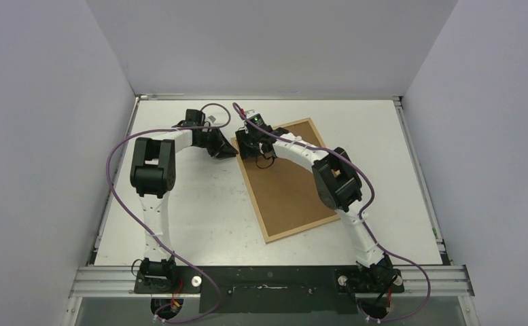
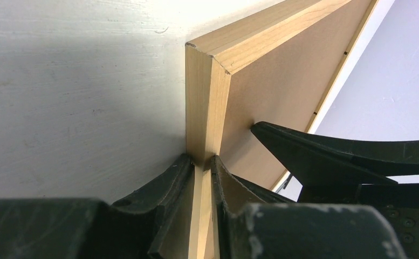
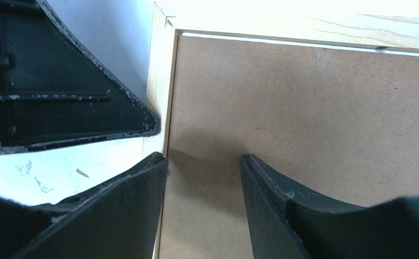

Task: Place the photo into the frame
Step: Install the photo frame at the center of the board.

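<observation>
The light wood frame [image 1: 297,231] lies back up on the table, its opening filled by a brown hardboard backing panel [image 1: 295,190]. My left gripper [image 1: 228,151] is shut on the frame's far left corner; in the left wrist view its fingers pinch the wood strip [image 2: 207,118] from both sides. My right gripper [image 1: 255,151] is open, fingertips down on the backing panel just inside that same corner; the right wrist view shows the panel [image 3: 304,118] between and beyond its fingers and the frame's corner strip [image 3: 158,70]. The photo is not in view.
The white table [image 1: 193,217] is walled at the back and both sides. A metal rail [image 1: 268,275] runs along the near edge by the arm bases. Purple cables loop off both arms.
</observation>
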